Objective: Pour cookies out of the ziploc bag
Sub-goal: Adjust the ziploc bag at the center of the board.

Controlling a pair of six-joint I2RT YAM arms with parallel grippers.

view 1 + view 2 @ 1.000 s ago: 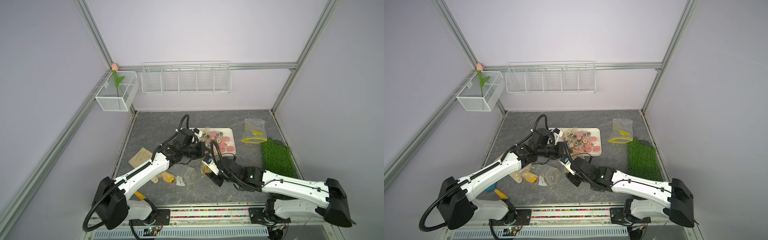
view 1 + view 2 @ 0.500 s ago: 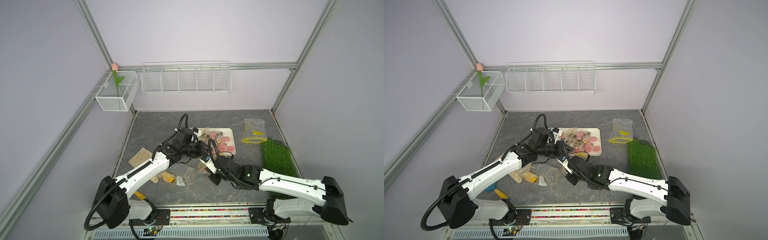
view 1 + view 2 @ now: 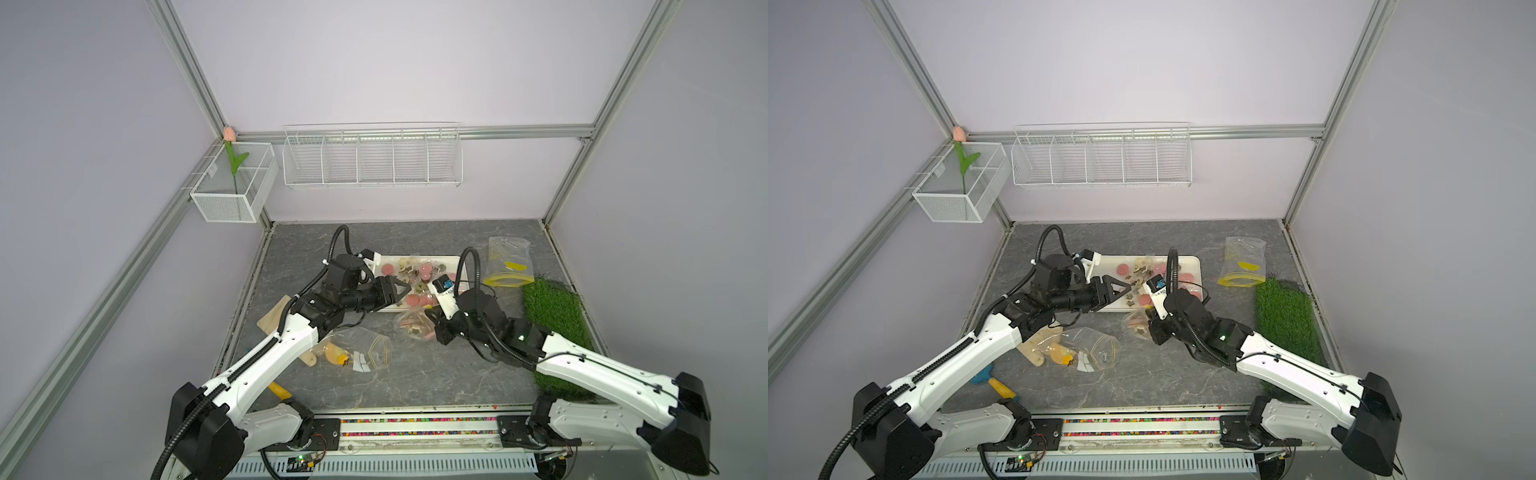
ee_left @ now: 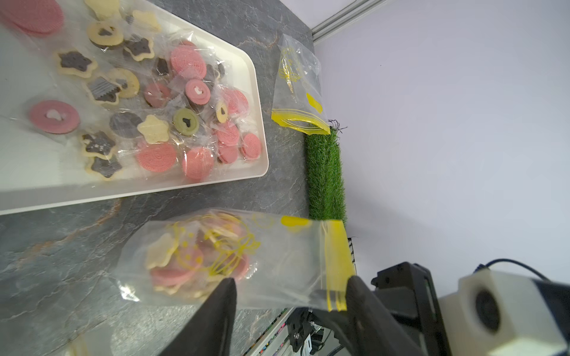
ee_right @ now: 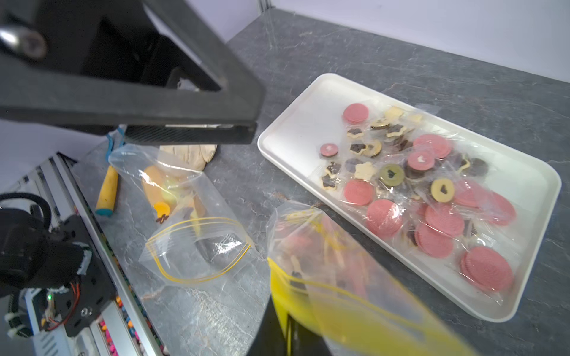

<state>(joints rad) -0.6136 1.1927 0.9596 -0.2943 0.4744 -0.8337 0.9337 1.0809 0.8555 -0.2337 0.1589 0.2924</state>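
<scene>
A clear ziploc bag [image 4: 216, 259] with a yellow zip strip holds pink and beige cookies [image 4: 172, 262]. It hangs tilted just in front of the white tray [image 3: 455, 261], bottom end low by the table. My right gripper [image 5: 287, 326] is shut on the bag's yellow zip edge; both top views show it [image 3: 432, 322] [image 3: 1152, 324] beside the bag [image 3: 413, 326]. My left gripper [image 4: 291, 296] stands open above the bag, its fingers [image 4: 222, 308] clear of the bag and not pinching it. Many wrapped cookies [image 5: 416, 191] lie on the tray [image 5: 296, 123].
A second clear bag [image 3: 357, 349] with an orange piece lies at the front left. An empty yellow-zip bag [image 3: 509, 266] lies at the back right, beside a green grass mat [image 3: 557, 320]. A wooden piece [image 3: 272, 318] and a yellow-handled tool [image 3: 280, 390] lie under my left arm.
My left gripper has opened and let go of the bag. My right gripper has shut on the bag's yellow zip edge.
</scene>
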